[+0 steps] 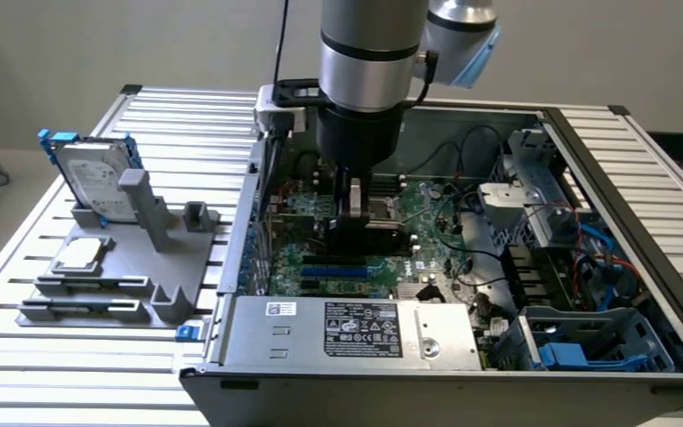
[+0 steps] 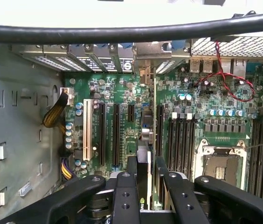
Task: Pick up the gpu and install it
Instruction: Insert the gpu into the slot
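Jaws: we see them clenched on the gpu (image 2: pixel 144 177), one of the fingers (image 2: pixel 126 191) pressed against each flat face.
Gpu: it stands on edge between the jaws, directly over the motherboard (image 2: pixel 122 93); its black shroud (image 1: pixel 372 236) faces us in the exterior view.
Contact: we cannot tell whether the card's lower edge touches the motherboard.
Expansion slots: a row of long black slots (image 2: pixel 116 135) and one white slot (image 2: pixel 86 128) lie on the motherboard, beside the card.
CPU socket: open on the motherboard (image 2: pixel 222 165), to the other side of the card from the slots.
Arm: it reaches straight down over the motherboard (image 1: pixel 372 44).
Case: the open computer case (image 1: pixel 626 222) surrounds the motherboard, with the power supply (image 1: pixel 354 327) along its near edge in the exterior view.
Fixture: a grey holder (image 1: pixel 140 267) sits on the tabletop (image 1: pixel 33 356), well apart from the motherboard on the exterior view's left.
Hard drive (image 1: pixel 90 173): upright in that holder.
CPU chip: flat on the same holder (image 1: pixel 81 253).
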Controlling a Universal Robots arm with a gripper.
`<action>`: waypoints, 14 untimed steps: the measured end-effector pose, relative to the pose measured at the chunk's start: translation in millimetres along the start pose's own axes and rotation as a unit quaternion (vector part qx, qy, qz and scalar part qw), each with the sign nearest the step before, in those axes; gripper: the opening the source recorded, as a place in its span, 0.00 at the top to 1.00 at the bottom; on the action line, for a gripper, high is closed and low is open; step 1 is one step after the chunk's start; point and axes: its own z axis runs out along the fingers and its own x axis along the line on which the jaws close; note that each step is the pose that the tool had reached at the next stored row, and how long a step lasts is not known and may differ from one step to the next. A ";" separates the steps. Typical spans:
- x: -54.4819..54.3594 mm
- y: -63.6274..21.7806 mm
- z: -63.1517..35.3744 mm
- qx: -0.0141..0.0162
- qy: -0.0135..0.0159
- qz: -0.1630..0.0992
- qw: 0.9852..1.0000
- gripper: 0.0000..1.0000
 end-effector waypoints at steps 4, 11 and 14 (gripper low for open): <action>0.0 1.0 4.5 0.000 0.000 0.000 1.000 0.73; 0.1 1.6 11.7 0.000 0.000 0.000 1.000 0.73; 0.3 1.9 14.8 0.000 0.000 0.000 1.000 0.73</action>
